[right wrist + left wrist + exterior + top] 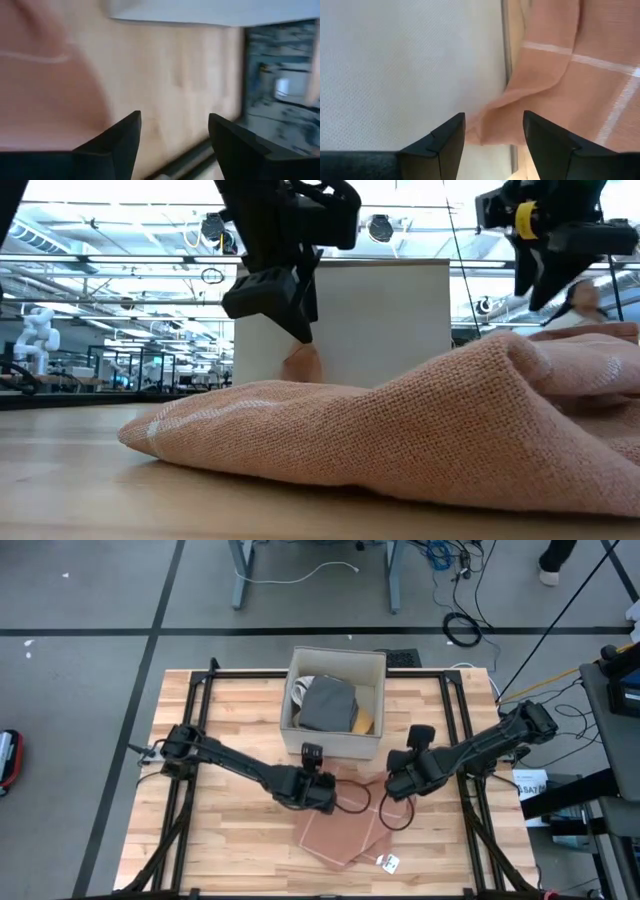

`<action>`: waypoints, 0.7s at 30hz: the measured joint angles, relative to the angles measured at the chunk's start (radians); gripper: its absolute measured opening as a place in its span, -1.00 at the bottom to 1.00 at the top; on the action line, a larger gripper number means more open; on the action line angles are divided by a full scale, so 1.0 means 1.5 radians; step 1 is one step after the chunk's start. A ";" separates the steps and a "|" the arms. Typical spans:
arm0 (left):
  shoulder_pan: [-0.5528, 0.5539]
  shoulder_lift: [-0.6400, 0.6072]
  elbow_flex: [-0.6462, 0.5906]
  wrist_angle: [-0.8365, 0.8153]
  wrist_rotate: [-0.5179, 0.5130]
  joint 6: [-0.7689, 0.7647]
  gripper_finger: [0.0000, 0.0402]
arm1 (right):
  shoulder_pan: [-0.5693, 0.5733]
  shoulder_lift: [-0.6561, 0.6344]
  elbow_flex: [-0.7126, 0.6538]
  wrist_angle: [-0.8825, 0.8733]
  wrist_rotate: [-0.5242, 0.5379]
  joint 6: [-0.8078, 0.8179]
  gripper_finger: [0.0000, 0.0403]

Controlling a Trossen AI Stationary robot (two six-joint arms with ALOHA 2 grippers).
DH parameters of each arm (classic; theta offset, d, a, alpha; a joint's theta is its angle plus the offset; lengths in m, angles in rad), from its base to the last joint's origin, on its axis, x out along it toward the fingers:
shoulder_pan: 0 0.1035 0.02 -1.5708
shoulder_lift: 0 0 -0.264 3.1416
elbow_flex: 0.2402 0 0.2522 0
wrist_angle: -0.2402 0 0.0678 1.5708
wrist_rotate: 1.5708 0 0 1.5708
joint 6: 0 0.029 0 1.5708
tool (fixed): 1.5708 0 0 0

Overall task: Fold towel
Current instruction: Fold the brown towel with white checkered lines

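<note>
so, one salmon-pink towel [343,825] lies partly folded on the wooden table [220,830], in front of one white box [335,700] holding a grey cloth [327,705] and something yellow [364,724]. two arms work it. the left gripper [322,794] hangs over the towel's left rear corner, just before the box wall, fingers [445,145] spread with nothing between them. the right gripper [400,780] hovers over the right rear edge, fingers [120,142] likewise parted and empty. one white tag [388,862] sits at the towel's front corner.
</note>
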 joint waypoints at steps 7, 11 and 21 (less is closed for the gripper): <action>-0.041 0.000 0.000 -0.007 -0.002 -0.006 0.03 | 0.001 0.000 0.036 -0.067 0.028 0.040 0.06; -0.072 0.000 0.000 -0.015 0.038 -0.008 0.03 | 0.027 0.000 0.042 0.022 -0.054 0.016 0.06; -0.151 0.000 -0.003 0.008 0.283 -0.025 0.03 | 0.178 0.006 0.042 0.436 -0.199 -0.053 0.05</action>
